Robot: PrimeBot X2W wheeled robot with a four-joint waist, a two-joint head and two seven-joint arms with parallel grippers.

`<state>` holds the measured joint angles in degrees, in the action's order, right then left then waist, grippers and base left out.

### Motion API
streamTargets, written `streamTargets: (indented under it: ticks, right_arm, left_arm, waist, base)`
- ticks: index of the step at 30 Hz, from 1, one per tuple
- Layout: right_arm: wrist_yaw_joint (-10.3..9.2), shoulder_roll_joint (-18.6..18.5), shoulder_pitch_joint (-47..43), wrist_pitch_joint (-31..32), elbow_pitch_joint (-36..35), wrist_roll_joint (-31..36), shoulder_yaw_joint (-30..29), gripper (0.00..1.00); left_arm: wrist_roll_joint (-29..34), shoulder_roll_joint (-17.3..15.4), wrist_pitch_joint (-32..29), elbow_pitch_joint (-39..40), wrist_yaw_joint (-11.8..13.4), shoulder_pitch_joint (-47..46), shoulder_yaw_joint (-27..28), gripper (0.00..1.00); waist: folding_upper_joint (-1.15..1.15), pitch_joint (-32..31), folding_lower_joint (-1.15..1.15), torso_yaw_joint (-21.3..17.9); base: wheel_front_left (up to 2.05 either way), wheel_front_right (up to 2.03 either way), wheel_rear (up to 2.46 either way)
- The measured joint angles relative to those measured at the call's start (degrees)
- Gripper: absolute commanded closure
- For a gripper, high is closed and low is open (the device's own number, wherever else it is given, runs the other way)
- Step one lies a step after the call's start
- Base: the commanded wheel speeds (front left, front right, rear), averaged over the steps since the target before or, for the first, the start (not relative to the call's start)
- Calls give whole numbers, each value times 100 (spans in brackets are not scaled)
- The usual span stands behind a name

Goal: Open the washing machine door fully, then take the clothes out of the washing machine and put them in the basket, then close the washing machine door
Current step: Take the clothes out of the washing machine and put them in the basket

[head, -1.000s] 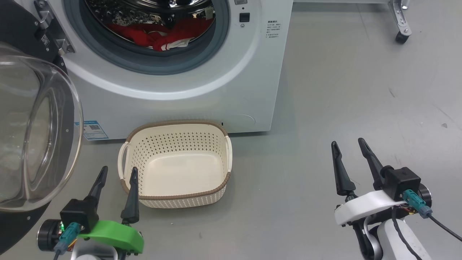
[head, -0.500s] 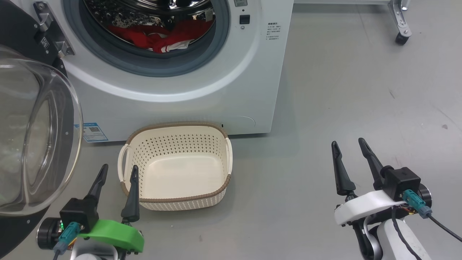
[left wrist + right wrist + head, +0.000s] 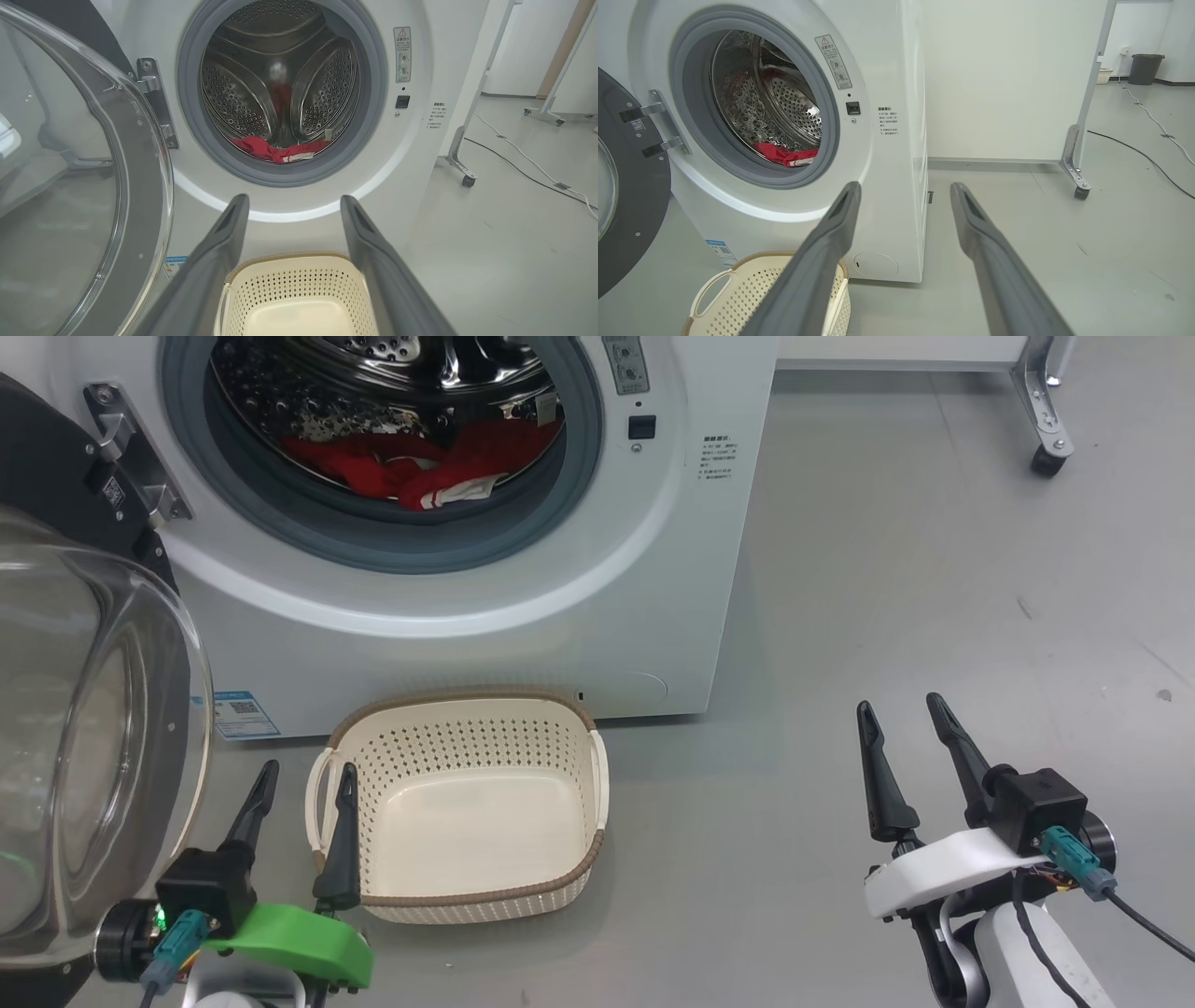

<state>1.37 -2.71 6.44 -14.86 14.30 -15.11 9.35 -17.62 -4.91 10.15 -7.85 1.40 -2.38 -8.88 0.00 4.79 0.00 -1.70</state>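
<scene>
- Step in hand, by judgement: door-opening done, unloading not yet begun; looks like the pause before the 1st reach into the drum.
- Washing machine door (image 3: pixel 89 737) at 9 o'clock in head view, swung wide on its hinge, glass bowl bulging toward the cam.
- Clothes (image 3: pixel 420 467) at 11 o'clock: red heap w/ a white patch, low in the drum of the washing machine (image 3: pixel 448 616), just behind the grey seal.
- Basket (image 3: pixel 467 695) at 6 o'clock, on the floor just in front of the machine, nothing in it.
- Left gripper (image 3: pixel 308 770) at 7 o'clock, just beside the basket's left handle: jaws spread wide, nothing held.
- Right gripper (image 3: pixel 898 702) at 4 o'clock over bare floor, well apart from the rest: likewise spread wide, nothing held.
- Next move prob. calls for raising 1 arm up & fwd through the mouth, clearing the seal lip, pinching a fold of fabric.
- Door glass close at the left arm's 9 o'clock, so some bump risk there.
- Hard to tell: no. of garments, depth of the heap behind the seal.
- Door's outer edge cut off at the frame's left; drum top cut off at 12 o'clock; panel text too small to read.
</scene>
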Motion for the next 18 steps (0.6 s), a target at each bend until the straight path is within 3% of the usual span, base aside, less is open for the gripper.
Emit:
streamTargets:
  ticks: [18]
  right_arm:
    - [-1,0,-2,0,37,-4,20,0]
  left_arm:
    - [-1,1,-9,-3,15,0,-20,0]
  waist:
    - [0,-32,0,3]
  base:
    - [58,-58,0]
